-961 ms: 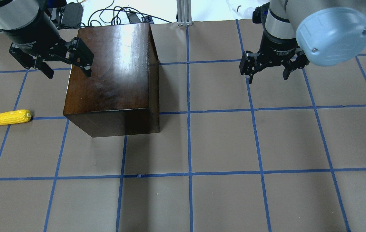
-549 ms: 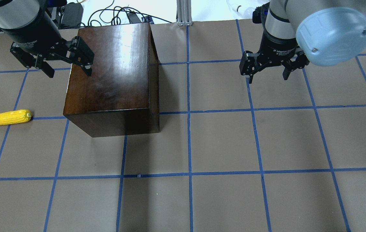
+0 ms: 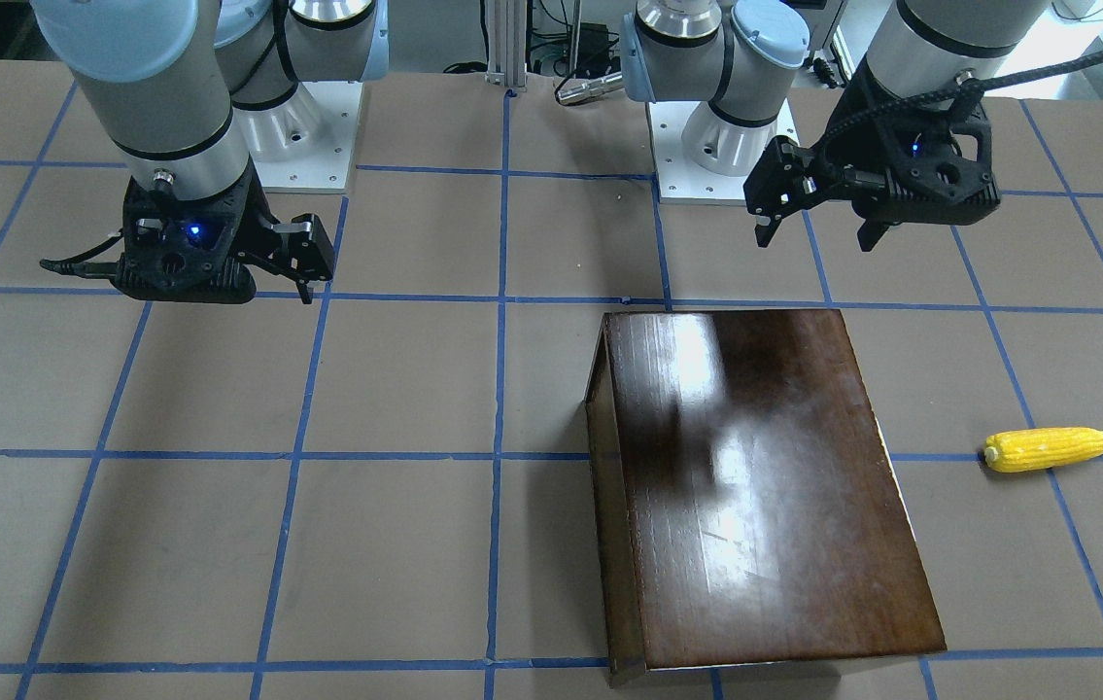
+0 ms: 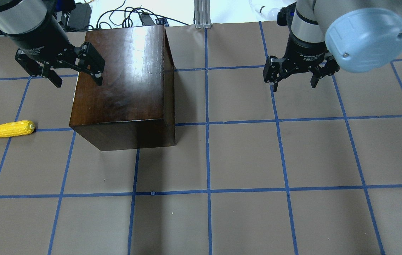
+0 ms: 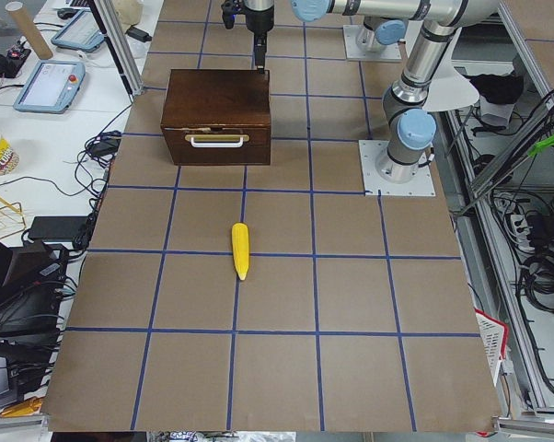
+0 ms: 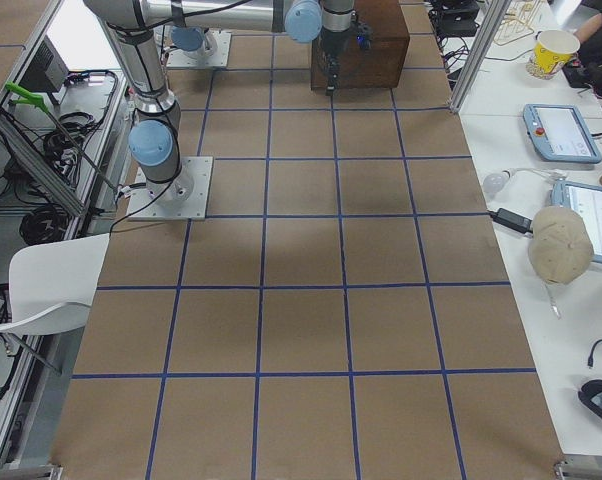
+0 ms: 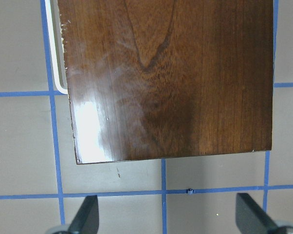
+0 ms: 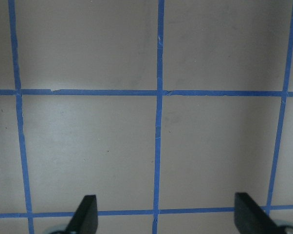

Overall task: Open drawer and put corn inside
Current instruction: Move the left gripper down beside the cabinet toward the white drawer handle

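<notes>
The glossy dark brown box (image 4: pixel 126 81) stands at the table's far left, in the front view (image 3: pixel 755 486) at the near right. Its drawer front (image 5: pixel 217 141) with a white handle (image 7: pixel 51 48) is shut and faces the table's left end. The yellow corn (image 4: pixel 7 129) lies on the table to the box's left, apart from it, in the front view (image 3: pixel 1051 449) to its right. My left gripper (image 4: pixel 78 82) hangs open and empty above the box's left top edge, in the left wrist view (image 7: pixel 166 219) by the middle of its near edge. My right gripper (image 4: pixel 294 85) hangs open and empty over bare table far to the right.
The brown table (image 4: pixel 243 159) carries a grid of blue tape lines. Cables and an aluminium post (image 4: pixel 202 14) lie beyond its far edge. The arm bases (image 3: pixel 706 146) stand on the robot's side of the table.
My left gripper has shifted slightly to the right, further over the box's left edge. The right arm, the box and the corn have not moved.
</notes>
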Controlling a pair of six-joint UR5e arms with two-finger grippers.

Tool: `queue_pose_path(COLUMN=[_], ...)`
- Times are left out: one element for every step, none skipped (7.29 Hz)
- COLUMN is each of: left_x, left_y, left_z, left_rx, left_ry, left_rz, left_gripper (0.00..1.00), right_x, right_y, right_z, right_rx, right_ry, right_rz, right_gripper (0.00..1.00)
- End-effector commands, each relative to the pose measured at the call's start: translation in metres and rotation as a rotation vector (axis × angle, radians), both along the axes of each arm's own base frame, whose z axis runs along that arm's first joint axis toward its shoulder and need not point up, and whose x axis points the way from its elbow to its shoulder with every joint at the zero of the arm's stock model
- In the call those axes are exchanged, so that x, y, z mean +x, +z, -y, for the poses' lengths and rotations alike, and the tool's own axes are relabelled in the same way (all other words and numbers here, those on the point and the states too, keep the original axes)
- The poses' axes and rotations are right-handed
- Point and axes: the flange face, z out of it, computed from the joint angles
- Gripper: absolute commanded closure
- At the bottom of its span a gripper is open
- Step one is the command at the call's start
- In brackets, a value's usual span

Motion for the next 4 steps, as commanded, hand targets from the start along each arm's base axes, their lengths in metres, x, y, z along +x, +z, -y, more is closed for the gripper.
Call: queue_pose_path(left_x=[0.055,0.086,0.112,0.133], left_y=[-0.014,-0.023,-0.036,-0.047], left_z=[0.020,0.029,0.038,0.043], left_rx=[0.025,0.018,0.014,0.028], left_ry=[0.050,0.076,0.097,0.105], left_rz=[-0.017,-0.097,-0.109,-0.119], left_gripper=[0.00,0.00,0.00,0.00], right_x=[0.000,0.000,0.000,0.000], right_y=[0.000,0.000,0.000,0.000], right_z=[0.000,0.000,0.000,0.000], right_rx=[-0.001,0.001,0.001,0.001], right_ry=[0.000,0.000,0.000,0.000], right_rz=[0.000,0.000,0.000,0.000], right_gripper=[0.00,0.00,0.00,0.00])
